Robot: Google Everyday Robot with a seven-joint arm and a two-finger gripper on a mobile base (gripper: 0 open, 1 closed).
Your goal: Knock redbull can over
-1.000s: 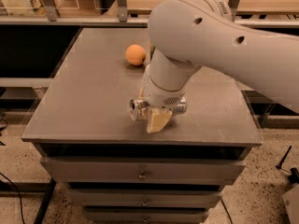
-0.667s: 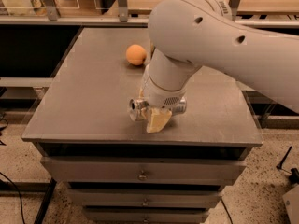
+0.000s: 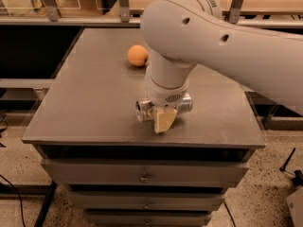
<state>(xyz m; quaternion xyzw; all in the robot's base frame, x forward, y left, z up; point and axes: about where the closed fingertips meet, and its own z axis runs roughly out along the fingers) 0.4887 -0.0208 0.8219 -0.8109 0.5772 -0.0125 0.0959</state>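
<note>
while the big white arm (image 3: 218, 41) curves in from the view's right and bends down over the table (image 3: 85, 89), the gripper (image 3: 163, 122) hangs low near the table's front edge, its pale tip pointing at the dark top. whether the gripper is clamped on the redbull can (image 3: 143, 110) or not cannot be told, since the far side is hidden by the wrist. one round end of the gripper itself pokes out on the gripper's left and a silvery stretch of it shows on the gripper's right. the gripper's pale tip sits in front of the gripper's own silvery middle, on the side nearer the camera, and covers that part. an orange (image 3: 138, 55) rests on the table well beyond the gripper, toward the back and a little to the gripper's left, partly tucked against the arm's outline. below the gripper, under the table's front lip, a stack of grey drawers (image 3: 142, 171) with small knobs faces the camera.
</note>
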